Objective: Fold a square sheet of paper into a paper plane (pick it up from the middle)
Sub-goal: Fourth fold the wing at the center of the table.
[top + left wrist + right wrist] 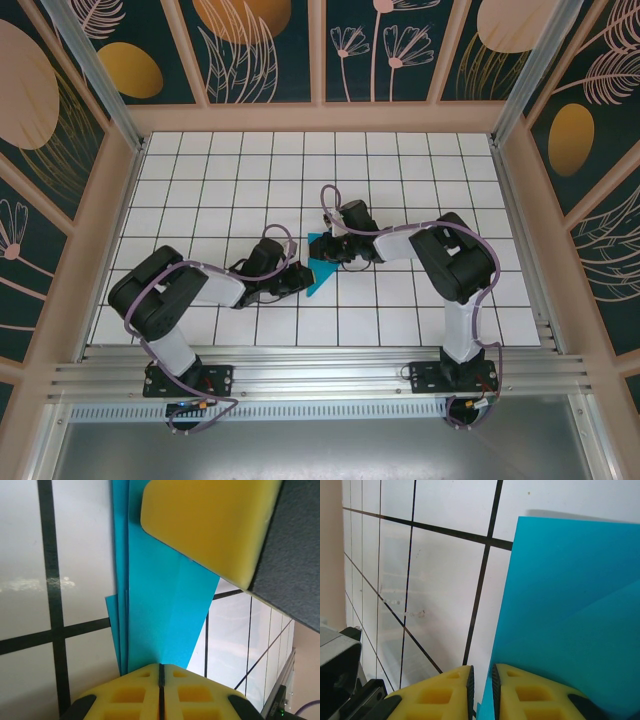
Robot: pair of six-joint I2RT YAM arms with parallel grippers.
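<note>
**A:** Teal paper, creased into stacked layers. The sheet of paper [320, 268] sits mid-table on the white grid [400, 170], between both arms.

**B:** Grips?

**A:** The left gripper [160, 670] has its fingers pressed together, and the sheet runs up to the seam, so it is clamped on the paper. The right gripper [481, 675] shows a gap, with the sheet's edge entering it. I judge that not pinched.

**B:** Lie of the folds?

**A:** They run straight out from the left fingertips. The right arm's yellow finger [210, 525] overhangs the far end. Left holds the near-left side, right is at the far-left.

**B:** What does the next move hinge on?

**A:** Likely that shared axis. Neither arm is nearer, and the two grippers oppose each other along the crease.
</note>
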